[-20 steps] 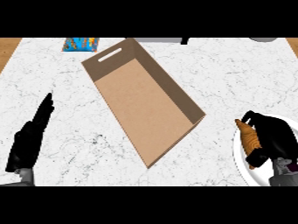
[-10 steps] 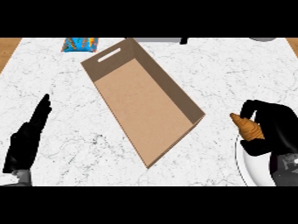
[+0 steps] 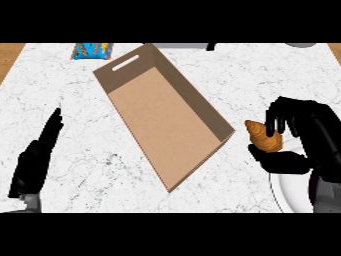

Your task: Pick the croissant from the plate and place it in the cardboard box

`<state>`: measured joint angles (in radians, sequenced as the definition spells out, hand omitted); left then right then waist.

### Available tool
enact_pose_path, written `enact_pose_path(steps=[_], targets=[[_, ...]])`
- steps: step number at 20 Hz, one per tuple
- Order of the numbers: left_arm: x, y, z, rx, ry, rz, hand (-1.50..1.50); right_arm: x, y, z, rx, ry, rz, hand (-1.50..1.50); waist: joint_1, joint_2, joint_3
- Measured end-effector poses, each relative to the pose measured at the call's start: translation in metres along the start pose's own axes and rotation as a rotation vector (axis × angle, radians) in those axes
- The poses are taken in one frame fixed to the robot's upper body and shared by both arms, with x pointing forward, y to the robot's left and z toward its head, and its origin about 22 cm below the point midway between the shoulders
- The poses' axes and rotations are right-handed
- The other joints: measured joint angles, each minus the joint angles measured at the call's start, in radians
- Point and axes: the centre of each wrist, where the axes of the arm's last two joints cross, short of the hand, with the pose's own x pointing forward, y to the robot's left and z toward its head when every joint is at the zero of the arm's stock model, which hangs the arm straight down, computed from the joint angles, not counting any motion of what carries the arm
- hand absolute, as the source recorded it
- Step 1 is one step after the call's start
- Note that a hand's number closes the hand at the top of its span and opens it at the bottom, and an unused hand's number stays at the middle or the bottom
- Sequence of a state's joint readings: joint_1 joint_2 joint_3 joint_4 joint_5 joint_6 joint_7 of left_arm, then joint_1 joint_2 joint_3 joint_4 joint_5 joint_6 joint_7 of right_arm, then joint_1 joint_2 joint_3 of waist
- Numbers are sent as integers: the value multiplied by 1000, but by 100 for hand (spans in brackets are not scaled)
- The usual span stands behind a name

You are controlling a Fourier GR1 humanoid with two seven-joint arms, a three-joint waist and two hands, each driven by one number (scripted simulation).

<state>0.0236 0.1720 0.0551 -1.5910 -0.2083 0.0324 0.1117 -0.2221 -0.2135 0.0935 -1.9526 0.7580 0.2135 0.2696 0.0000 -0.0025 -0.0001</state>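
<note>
Here your right hand (image 3: 306,137) has its fingers curled round the croissant (image 3: 262,137), held just right of the cardboard box (image 3: 162,112), above the plate (image 3: 291,187). Your left hand (image 3: 36,157) rests open, fingers straight, well left of the box.

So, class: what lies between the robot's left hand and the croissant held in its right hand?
In the head view, the open cardboard box lies between the left hand and the croissant, with bare marble counter on either side of it.

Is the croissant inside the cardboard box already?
No, the croissant is held in the right hand, whose fingers curl round it, just outside the right wall of the cardboard box.
</note>
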Motion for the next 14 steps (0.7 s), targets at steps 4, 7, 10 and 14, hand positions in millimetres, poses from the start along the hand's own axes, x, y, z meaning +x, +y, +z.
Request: enact_pose_path(steps=[4,7,10,14], targets=[[3,4,-4,-1,-4,1,0,36,0,-14,-8,-71,-65,150,4,1,0],[-2,4,-2,-2,-3,2,0,61,-2,-25,-4,-81,-87,150,5,1,0],[-4,6,-1,-2,-3,-2,0,84,0,-48,6,-76,-88,150,8,2,-1],[5,3,-4,-4,-9,-3,0,111,8,-81,24,-57,-79,150,12,3,-1]])
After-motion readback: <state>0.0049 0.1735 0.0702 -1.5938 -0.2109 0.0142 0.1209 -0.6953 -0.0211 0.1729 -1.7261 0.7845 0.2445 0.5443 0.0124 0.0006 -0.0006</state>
